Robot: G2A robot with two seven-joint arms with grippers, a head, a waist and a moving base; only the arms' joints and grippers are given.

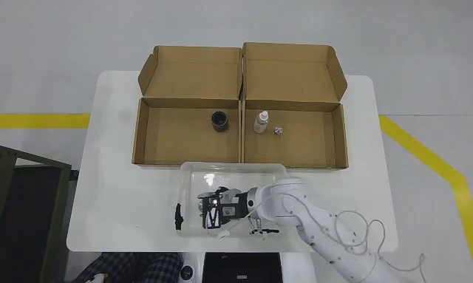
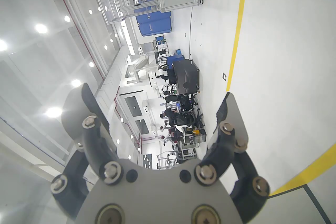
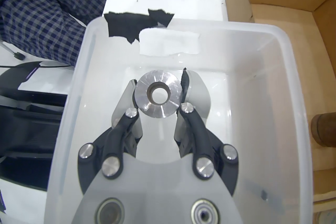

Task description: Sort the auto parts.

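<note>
White table (image 1: 111, 172): R gripper (image 3: 159, 89) pinches shiny silver disc (image 3: 172, 86), 1 hole.

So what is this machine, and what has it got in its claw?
It is a robot with two arms, each ending in a claw called a gripper. One picture looks down from a camera above the arms onto a white table. The other two come from small cameras on the wrists. On the table stand two cardboard boxes and a clear plastic bin. The left box holds a dark round part; the right box holds a white bottle-shaped part and a tiny piece. The right gripper is inside the bin, pinching a shiny metal ring. The left gripper is open, holds nothing and points out at the room.
</note>
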